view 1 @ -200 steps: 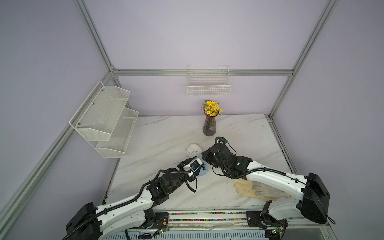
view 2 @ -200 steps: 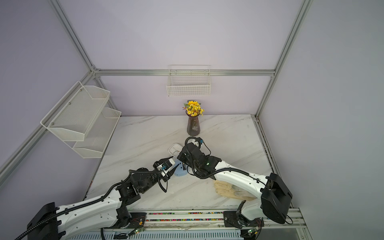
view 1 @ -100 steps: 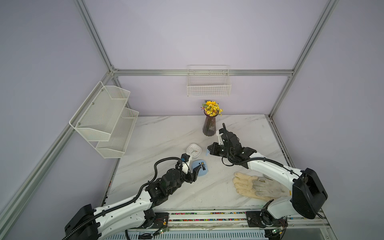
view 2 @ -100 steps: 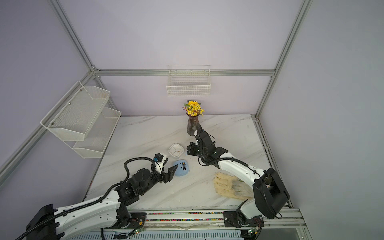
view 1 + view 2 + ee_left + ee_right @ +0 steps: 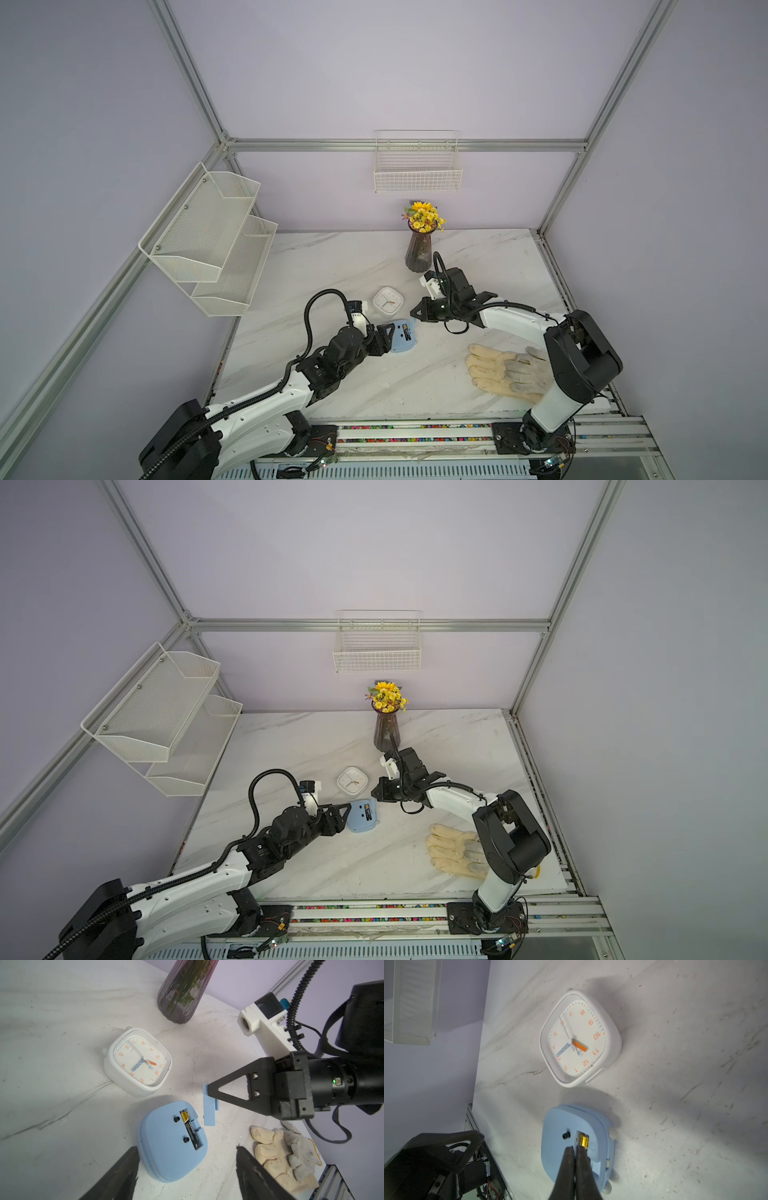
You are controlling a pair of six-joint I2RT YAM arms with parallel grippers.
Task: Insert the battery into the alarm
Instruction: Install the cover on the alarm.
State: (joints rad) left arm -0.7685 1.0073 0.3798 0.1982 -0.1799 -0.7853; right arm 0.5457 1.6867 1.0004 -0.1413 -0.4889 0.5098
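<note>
left wrist view gives us the clearest read: the blue alarm clock point(image 5: 166, 1147) lies face down on the marble table point(image 5: 62, 1126), and the battery point(image 5: 190, 1129) sits in its open compartment, so we judge the insertion itself done. the left gripper point(image 5: 186, 1149) hangs over the clock's near edge, fingers spread wide, holding nothing. the right gripper point(image 5: 209, 1089) is pinched narrow and seems to hold the blue battery cover point(image 5: 209, 1113) by one end, just beside the clock. next, we think, the cover must be lined up over the compartment and pressed home. in the right wrist view the fingers point(image 5: 569, 1167) hide all but the battery's gold end, so we cannot tell whether it lies fully flat.
</note>
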